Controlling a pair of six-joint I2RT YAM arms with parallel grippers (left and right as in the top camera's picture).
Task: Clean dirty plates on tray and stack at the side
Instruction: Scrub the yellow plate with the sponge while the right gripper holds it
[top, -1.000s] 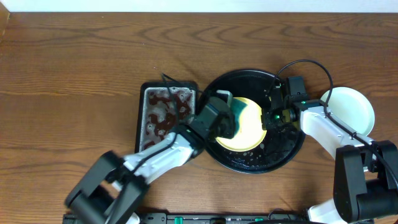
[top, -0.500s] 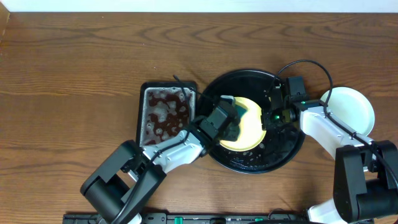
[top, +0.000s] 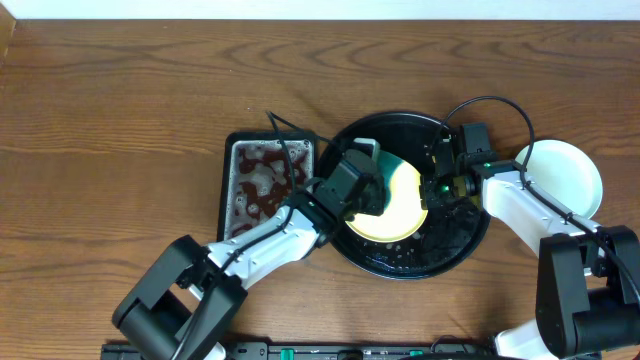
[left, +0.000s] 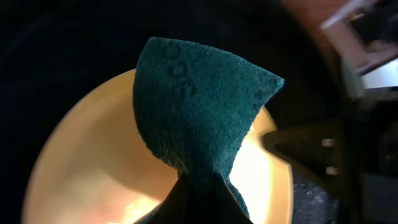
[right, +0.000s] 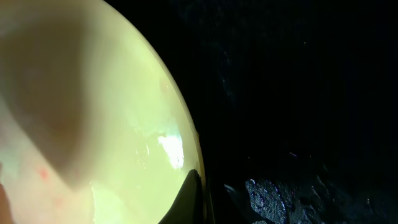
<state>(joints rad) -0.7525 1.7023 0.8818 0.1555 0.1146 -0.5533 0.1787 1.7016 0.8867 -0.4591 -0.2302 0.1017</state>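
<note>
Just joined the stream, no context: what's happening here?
The left gripper holds a green scouring pad against the yellow plate, which sits in the black tray. The right gripper pinches that plate's right rim, apparently steadying it. A pale plate lies on the table right of the tray; a metal pan of brown liquid sits left.

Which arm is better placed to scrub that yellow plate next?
Left. The left gripper pinches the green sponge over the yellow plate; the right gripper only clamps the plate's rim.
</note>
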